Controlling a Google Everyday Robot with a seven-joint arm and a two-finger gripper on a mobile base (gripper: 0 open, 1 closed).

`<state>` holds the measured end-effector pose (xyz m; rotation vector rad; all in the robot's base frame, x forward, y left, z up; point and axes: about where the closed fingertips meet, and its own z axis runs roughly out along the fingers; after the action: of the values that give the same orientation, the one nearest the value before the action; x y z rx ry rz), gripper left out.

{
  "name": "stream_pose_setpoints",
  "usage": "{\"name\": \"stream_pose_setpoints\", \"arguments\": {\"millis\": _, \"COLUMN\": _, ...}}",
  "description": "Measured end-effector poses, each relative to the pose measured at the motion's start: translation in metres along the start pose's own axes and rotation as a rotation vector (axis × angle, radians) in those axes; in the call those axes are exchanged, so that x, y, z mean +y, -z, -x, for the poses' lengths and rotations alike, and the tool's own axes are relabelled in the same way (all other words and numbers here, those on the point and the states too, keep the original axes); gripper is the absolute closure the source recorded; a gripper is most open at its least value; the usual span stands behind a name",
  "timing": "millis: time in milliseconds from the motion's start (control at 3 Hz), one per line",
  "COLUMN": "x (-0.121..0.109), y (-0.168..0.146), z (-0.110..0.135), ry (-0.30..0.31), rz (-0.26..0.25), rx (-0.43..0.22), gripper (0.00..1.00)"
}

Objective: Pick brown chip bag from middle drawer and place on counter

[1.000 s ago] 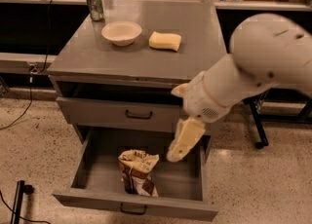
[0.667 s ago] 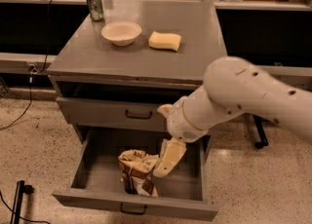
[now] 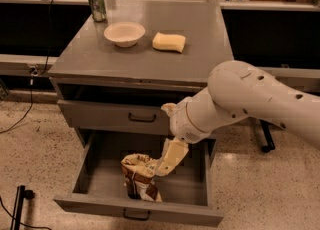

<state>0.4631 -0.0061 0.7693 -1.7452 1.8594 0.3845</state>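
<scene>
Below the front edge of the bench (image 3: 150, 69), inside the pulled-out middle drawer (image 3: 95, 176): the brown chip bag (image 3: 140, 176), upright and crumpled, close to the drawer's near wall, about midway across. Touching its upper right side, the jaws, at the tip of the cream arm (image 3: 235, 99) slanting down from the right. Open, not clenched.

Risks a thin pinch on loose foil alone, likely to slip free or tear on the lift. Could also tip the bag flat with any sideways nudge.

Higher up, may snag bag or wrist on the shut drawer front (image 3: 115, 116) just above, or under the overhanging front edge.

On the bench, calls for a landing near the front right corner. Farther back, toward the left edge, risks knocking the white bowl (image 3: 124, 34), the yellow sponge (image 3: 169, 42) beside it, or the can (image 3: 97, 5) at the far left corner.
</scene>
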Motion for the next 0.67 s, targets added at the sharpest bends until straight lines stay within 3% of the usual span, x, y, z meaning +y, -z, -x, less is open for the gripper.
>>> {"name": "stream_pose_setpoints", "arguments": {"millis": 333, "x": 0.001, "y": -0.023, "z": 0.002, "ry": 0.005, "rz": -0.014, "rx": -0.028, "gripper": 0.00}}
{"name": "stream_pose_setpoints", "arguments": {"millis": 667, "x": 0.036, "y": -0.107, "z": -0.010, "ry": -0.003, "rz": 0.047, "rx": -0.068, "gripper": 0.00}}
